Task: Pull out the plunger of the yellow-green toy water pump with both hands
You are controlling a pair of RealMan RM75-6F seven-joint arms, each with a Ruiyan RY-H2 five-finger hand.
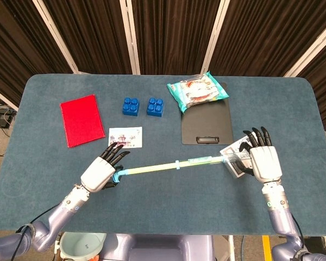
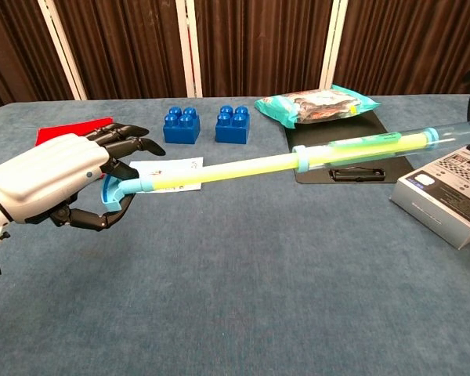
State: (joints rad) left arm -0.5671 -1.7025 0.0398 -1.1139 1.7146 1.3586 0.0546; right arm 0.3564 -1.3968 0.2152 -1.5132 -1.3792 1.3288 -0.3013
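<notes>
holding the blue handle, the left hand [image 1: 100, 173] grips the plunger [image 1: 149, 168] of the yellow-green toy water pump [image 1: 179, 164], stretched in the air above the counter [image 1: 168, 206]. the right hand [image 1: 262, 163] clasps the clear barrel [image 1: 212, 159] end, though its fingers look loose, so the barrel may slip free. with nearly half the rod still inside, it can be pulled further.

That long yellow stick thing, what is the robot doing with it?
It is a toy water pump, and the robot is pulling it open with both hands. The left hand holds the blue handle at one end, and the right hand holds the clear tube at the other end. The yellow-green plunger is already pulled a long way out, and the whole pump is lifted above the blue table. Behind it lie a black clipboard and two blue blocks.
</notes>
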